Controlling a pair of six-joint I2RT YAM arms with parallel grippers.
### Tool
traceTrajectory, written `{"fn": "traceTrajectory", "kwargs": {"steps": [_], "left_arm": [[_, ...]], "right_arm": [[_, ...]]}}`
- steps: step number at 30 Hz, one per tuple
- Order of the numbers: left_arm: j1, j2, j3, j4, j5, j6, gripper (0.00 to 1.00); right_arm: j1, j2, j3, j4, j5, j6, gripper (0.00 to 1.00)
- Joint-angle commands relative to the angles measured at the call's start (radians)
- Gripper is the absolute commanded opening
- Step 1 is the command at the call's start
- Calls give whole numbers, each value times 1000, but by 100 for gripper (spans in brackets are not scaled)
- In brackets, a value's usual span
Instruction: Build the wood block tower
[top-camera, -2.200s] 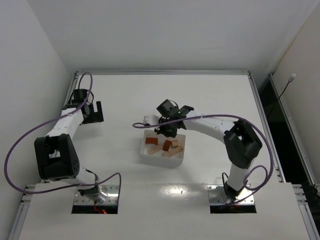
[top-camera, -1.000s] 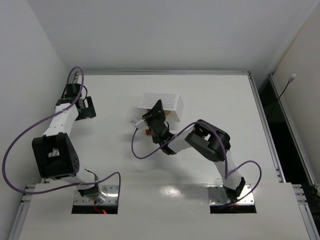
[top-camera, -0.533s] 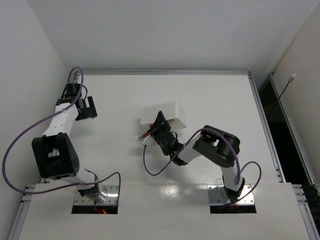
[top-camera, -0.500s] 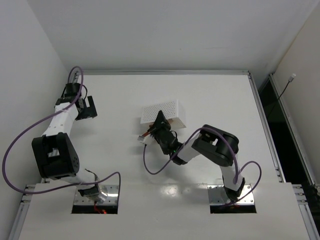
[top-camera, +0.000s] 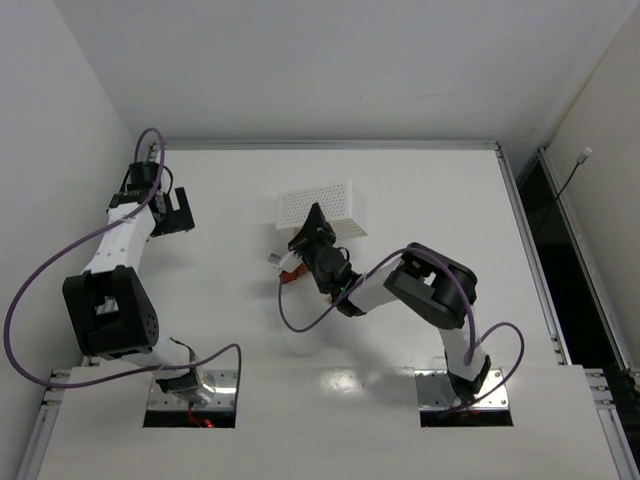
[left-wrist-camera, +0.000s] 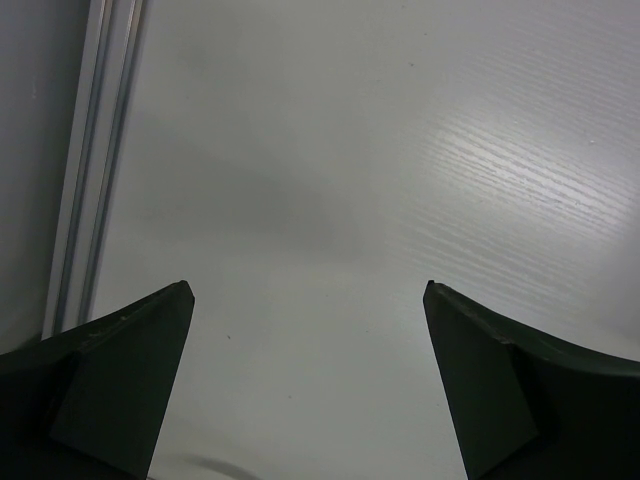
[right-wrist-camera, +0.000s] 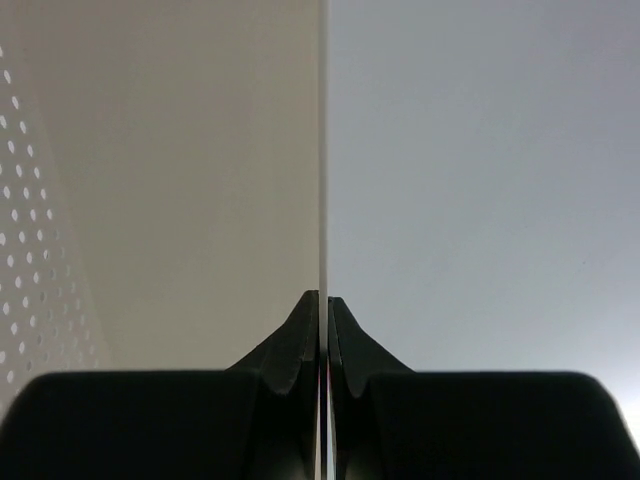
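My right gripper (top-camera: 311, 229) is shut on a thin wall of the white tray (top-camera: 322, 208), which hangs tipped on its side over mid-table with a perforated side wall facing up. In the right wrist view the closed gripper (right-wrist-camera: 323, 297) pinches that wall edge, with the tray's dotted surface (right-wrist-camera: 40, 230) to the left. One reddish-brown wood block (top-camera: 291, 276) shows just left of the right arm; I cannot tell whether it rests on the table. No tower is in view. My left gripper (top-camera: 180, 212) stands open at the far left, and the left wrist view shows nothing in that gripper (left-wrist-camera: 307, 290).
A metal rail (left-wrist-camera: 95, 170) runs along the table's left edge close to the left gripper. The right arm's purple cable (top-camera: 285, 310) loops over the table in front of the tray. Walls close the table in on the left and at the back.
The right gripper has lifted the tray off the table and tipped it onto its side; in the last half second it swung slightly up and left. The left arm barely moved.
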Motion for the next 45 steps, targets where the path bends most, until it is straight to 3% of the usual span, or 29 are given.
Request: {"fn": "traceTrajectory", "kwargs": {"steps": [1, 9, 13, 17, 20, 21, 24, 25, 26, 27, 28, 30, 32, 35, 45], "left_arm": [[10, -14, 33, 7, 8, 3, 100], [10, -23, 15, 16, 18, 3, 100], [10, -34, 15, 16, 27, 3, 100], [10, -43, 15, 16, 27, 3, 100], [10, -43, 15, 16, 27, 12, 100], [10, -43, 15, 25, 27, 12, 100], [10, -43, 15, 25, 36, 12, 100], [10, -34, 15, 25, 36, 12, 100], [10, -34, 15, 25, 36, 12, 100], [10, -23, 15, 25, 47, 12, 100], [10, -23, 24, 25, 47, 12, 100], [10, 8, 33, 25, 59, 12, 100], [10, 23, 47, 25, 87, 12, 100], [10, 34, 62, 25, 152, 12, 100], [10, 45, 82, 35, 301, 69, 100]], "right_arm": [[34, -89, -35, 559, 18, -57, 0], [-27, -126, 58, 559, 73, -57, 0], [-107, -93, 175, 550, 211, -57, 0], [-211, -93, 273, 441, 354, 57, 0], [-300, -93, 371, 216, 536, 255, 0], [-320, -93, 388, 39, 608, 326, 0], [-369, -141, 379, -231, 638, 614, 0], [-369, -193, 379, -556, 638, 734, 0], [-380, -220, 435, -820, 611, 896, 0], [-391, -232, 506, -1108, 566, 1276, 0], [-400, -232, 672, -1529, 469, 1418, 0], [-435, -136, 812, -1799, 353, 1645, 0], [-471, -100, 896, -1959, 252, 1712, 0], [-562, -88, 928, -2059, 63, 1793, 0], [-946, -10, 1075, -2176, -429, 1844, 0]]}}
